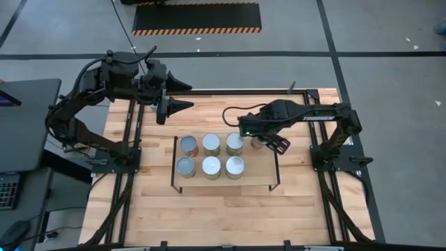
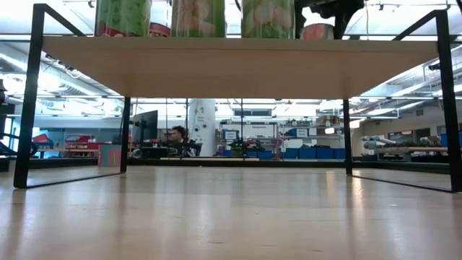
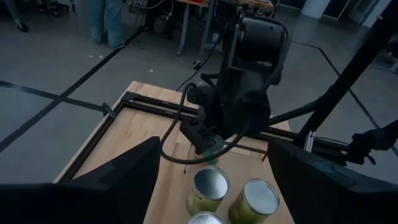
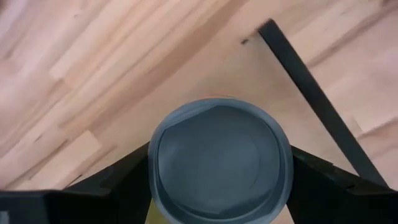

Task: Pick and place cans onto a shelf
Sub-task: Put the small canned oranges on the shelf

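Large light-wood tabletop (image 1: pixel 209 216) fills the centre of the high view. On it, at mid-frame, the low rectangular light-wood shelf with thin black metal frame ends (image 1: pixel 258 176). Left dark arm's gripper (image 1: pixel 182 95) sits upper left of centre, beside the shelf's far left corner, fingers spread apart, holding nothing. Right dark arm reaches in from the right; its gripper (image 1: pixel 265 143) is over the shelf's upper right part, fingers set either side of a small cylindrical tin can with a shiny silver top (image 4: pixel 219 163), hugging its sides. Six more silver-topped cans (image 1: pixel 211 144) stand on the shelf in two rows of three, left of that gripper. Low view: the held can (image 2: pixel 317 31) shows pinkish at upper right, its base at the board.
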Controlling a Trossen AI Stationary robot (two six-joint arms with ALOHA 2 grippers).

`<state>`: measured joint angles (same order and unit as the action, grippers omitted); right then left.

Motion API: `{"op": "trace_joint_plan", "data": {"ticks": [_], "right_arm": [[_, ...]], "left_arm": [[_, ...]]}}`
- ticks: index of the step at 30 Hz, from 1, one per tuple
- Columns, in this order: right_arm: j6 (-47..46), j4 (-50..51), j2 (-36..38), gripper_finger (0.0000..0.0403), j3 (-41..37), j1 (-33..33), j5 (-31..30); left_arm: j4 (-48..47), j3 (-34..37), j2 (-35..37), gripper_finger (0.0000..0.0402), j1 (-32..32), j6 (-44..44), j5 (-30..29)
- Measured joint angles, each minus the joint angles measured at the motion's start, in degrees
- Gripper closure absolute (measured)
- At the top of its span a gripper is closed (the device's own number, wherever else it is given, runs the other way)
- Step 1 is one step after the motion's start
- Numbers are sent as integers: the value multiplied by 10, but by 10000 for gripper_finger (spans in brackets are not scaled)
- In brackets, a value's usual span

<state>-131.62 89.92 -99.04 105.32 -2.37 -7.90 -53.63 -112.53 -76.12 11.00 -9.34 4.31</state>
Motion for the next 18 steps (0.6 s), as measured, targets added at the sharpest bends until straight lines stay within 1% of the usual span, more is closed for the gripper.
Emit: {"op": "trace_joint_plan", "data": {"ticks": [7,9,13,18], "right_arm": [[-15,1,-30,107,0,0,31],[-17,1,-34,103,0,0,32],[-15,-1,-39,84,-2,3,27],[-13,1,-41,60,-16,3,36]], "left_arm": [[-1,0,0,99,0,16,0],[-2,0,0,99,0,18,0],[-3,0,1,99,0,30,0],[-4,0,7,99,0,41,0]]}}
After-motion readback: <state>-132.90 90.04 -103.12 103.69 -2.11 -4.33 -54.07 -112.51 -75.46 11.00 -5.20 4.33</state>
